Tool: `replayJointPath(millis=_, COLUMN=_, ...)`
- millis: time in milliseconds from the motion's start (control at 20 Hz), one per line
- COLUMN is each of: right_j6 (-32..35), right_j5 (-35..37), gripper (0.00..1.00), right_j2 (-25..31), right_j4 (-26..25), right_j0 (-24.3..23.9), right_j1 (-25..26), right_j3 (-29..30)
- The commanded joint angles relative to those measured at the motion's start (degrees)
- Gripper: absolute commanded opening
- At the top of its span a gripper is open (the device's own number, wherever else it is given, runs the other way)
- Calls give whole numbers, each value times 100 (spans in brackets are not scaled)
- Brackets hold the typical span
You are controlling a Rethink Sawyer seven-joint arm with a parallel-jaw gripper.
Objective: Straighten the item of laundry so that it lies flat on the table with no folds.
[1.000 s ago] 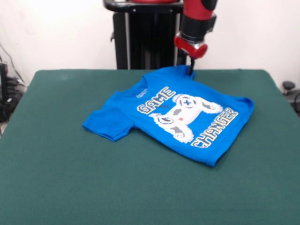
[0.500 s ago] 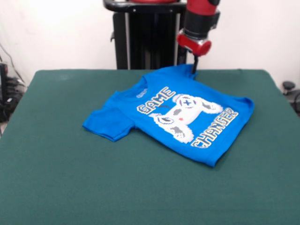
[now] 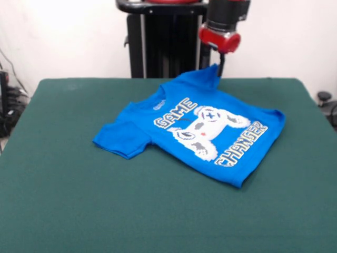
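Gripper (image 3: 219,72) pinches 1 far corner of the T-shirt (image 3: 200,126), tenting it off the table (image 3: 63,200), seemingly to unfold it.

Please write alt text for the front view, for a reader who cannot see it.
The gripper lifts one far corner of a blue "GAME CHANGER" T-shirt into a small peak. The rest of the shirt lies on the green table.

A white wall (image 3: 295,37) stands behind, with dark cables (image 3: 10,105) and a small black object (image 3: 324,97) at opposite edges.
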Motion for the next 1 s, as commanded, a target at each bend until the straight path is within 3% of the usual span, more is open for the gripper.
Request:
replayJointPath(millis=50, right_j6=151, right_j5=758, gripper=100, right_j2=-188, right_j4=-229, right_j0=-319, right_j1=-386, right_j3=-430)
replayJointPath(millis=450, right_j6=-50, right_j5=963, gripper=100, right_j2=-615, right_j4=-481, right_j0=-182, right_j1=-601, right_j3=-644)
replayJointPath(millis=1000, right_j6=234, right_j5=1424, gripper=100, right_j2=-478, right_j4=-646, right_j0=-159, right_j1=-916, right_j3=-670)
